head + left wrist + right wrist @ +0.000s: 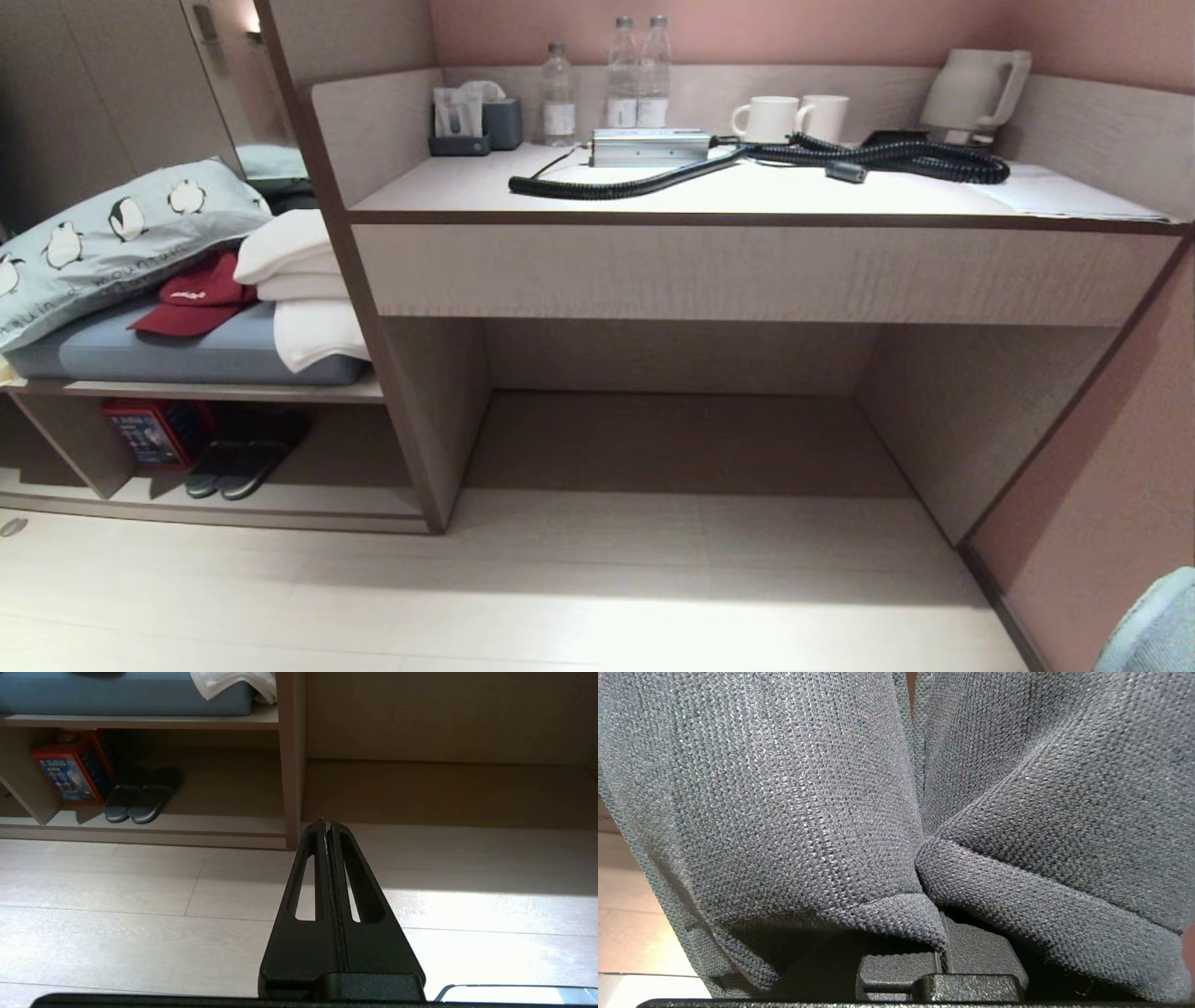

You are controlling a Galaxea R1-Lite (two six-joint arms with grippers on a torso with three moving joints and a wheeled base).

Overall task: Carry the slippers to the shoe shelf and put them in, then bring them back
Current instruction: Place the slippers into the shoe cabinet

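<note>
1. The right tool [941, 952] is clenched on the slippers [794, 802]: in the right wrist view the two grey knit uppers hang side by side with the pinch at the seam where they meet. Both sit in one narrow grip, so keep it tight and move smoothly to stop either one slipping out.
2. The left tool [328, 823] is clenched on nothing, pointing over the pale floor [140, 924]. Judging by that, it has no part in this step and is best kept tucked.
3. The shoe shelf [280, 516] is the low cubby at the left, under the ledge with the blue cushion [187, 355]. The bench [747, 201] straight ahead has a taller recess beneath it; that is not the target.
4. I judge the carry is under way, so the base should bear left until the cubby is squarely in front.
5. A darker pair of slippers [238, 464] and a red box [149, 431] fill the cubby's left part. Aim for the bare right part.
6. Go in low and level, toes first, clear of the dark edge trim.
7. Release only once the soles rest on the shelf floor.
</note>
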